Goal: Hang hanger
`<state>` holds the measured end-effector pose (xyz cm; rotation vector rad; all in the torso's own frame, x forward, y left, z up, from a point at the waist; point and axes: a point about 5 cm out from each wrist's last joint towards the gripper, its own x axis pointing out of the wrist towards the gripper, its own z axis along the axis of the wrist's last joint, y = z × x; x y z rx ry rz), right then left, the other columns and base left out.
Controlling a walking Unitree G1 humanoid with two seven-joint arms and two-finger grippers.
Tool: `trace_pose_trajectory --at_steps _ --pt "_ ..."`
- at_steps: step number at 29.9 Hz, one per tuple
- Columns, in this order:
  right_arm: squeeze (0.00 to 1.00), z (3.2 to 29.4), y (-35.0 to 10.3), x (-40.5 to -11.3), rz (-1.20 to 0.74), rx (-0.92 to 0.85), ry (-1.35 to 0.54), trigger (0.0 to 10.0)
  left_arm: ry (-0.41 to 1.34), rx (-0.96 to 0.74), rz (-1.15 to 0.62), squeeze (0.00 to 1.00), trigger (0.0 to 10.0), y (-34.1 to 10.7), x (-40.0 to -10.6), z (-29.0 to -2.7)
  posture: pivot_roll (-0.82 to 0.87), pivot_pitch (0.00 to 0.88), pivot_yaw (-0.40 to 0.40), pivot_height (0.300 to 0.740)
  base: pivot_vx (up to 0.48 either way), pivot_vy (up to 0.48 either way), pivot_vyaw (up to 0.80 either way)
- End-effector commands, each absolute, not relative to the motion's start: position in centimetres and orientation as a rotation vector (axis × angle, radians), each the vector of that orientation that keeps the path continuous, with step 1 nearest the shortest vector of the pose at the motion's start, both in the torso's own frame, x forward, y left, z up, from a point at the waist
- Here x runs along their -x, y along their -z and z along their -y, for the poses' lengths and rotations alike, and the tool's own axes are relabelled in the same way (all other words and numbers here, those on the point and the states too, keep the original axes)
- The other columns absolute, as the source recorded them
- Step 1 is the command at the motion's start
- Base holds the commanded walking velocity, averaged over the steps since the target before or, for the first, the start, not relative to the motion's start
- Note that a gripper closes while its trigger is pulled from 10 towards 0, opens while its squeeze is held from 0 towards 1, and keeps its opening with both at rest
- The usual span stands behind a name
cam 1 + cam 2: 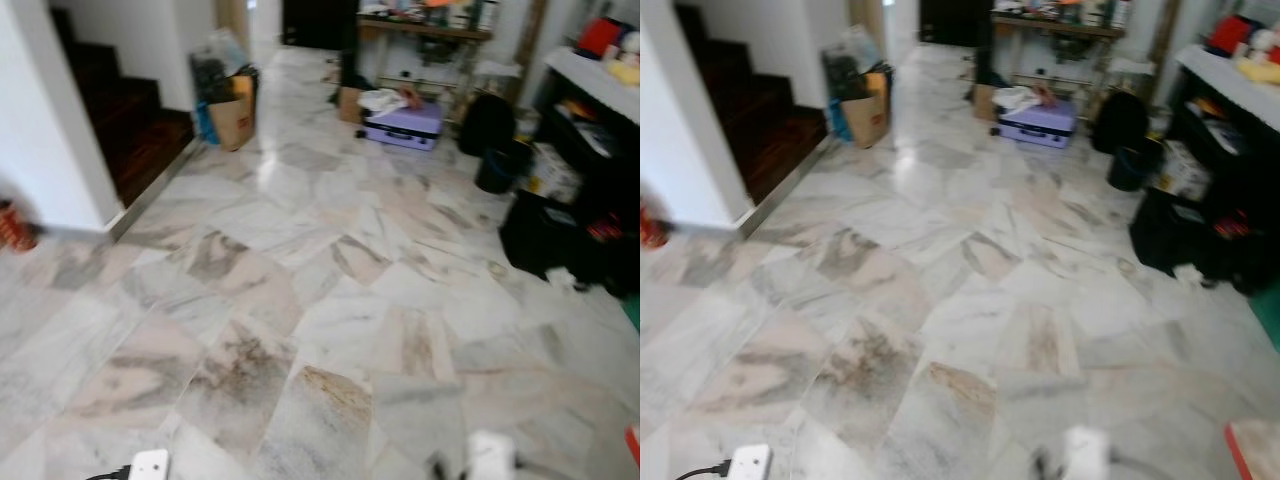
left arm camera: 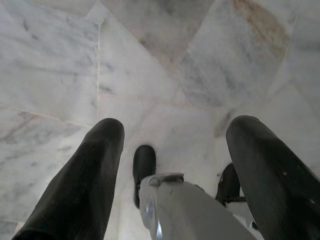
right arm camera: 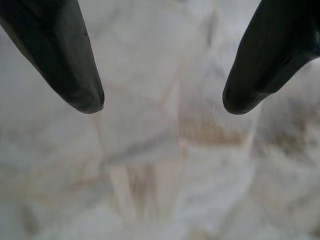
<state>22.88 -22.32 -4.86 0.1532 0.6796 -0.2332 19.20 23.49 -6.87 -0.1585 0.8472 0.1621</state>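
Nearest was marble floor [image 1: 300, 330], with a white part of the left gripper over its near edge. Left gripper [image 2: 170, 135] hung spread over bare tiles, holding nothing; right gripper [image 3: 162, 102] likewise spread and empty. No hanger could be made out, so direction and nearer arm couldn't be judged. Far side: staircase [image 1: 120, 120], cardboard box [image 1: 232, 120], purple suitcase [image 1: 402, 126].

Marble floor [image 1: 330, 300] w/ purple suitcase [image 1: 403, 125]
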Motion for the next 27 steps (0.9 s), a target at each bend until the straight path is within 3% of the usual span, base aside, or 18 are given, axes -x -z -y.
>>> trace_pose_trajectory --at_steps 1,8,22,27 --pt "0.00 20.9 6.2 -21.3 -0.751 -0.178 0.197 10.0 -0.162 0.160 -0.838 0.00 10.0 6.8 -19.5 -23.1 0.17 0.000 -0.103 0.740 0.000 0.000 0.00" --pt "0.00 19.8 6.9 -20.5 -0.781 -0.246 0.124 10.0 -0.114 0.109 -0.873 0.00 10.0 7.2 -18.8 -22.8 0.16 0.000 -0.097 0.740 0.000 0.000 0.00" --pt "0.00 19.3 7.6 -19.4 -0.842 -0.221 0.132 10.0 -0.109 0.036 -0.893 0.00 10.0 7.4 -18.5 -23.0 0.16 0.000 -0.082 0.740 0.000 0.000 0.00" --pt "0.00 19.1 7.8 -19.1 -0.857 -0.211 0.141 10.0 -0.104 0.031 -0.898 0.00 10.0 7.5 -18.4 -22.6 0.16 0.000 -0.083 0.740 0.000 0.000 -0.76"
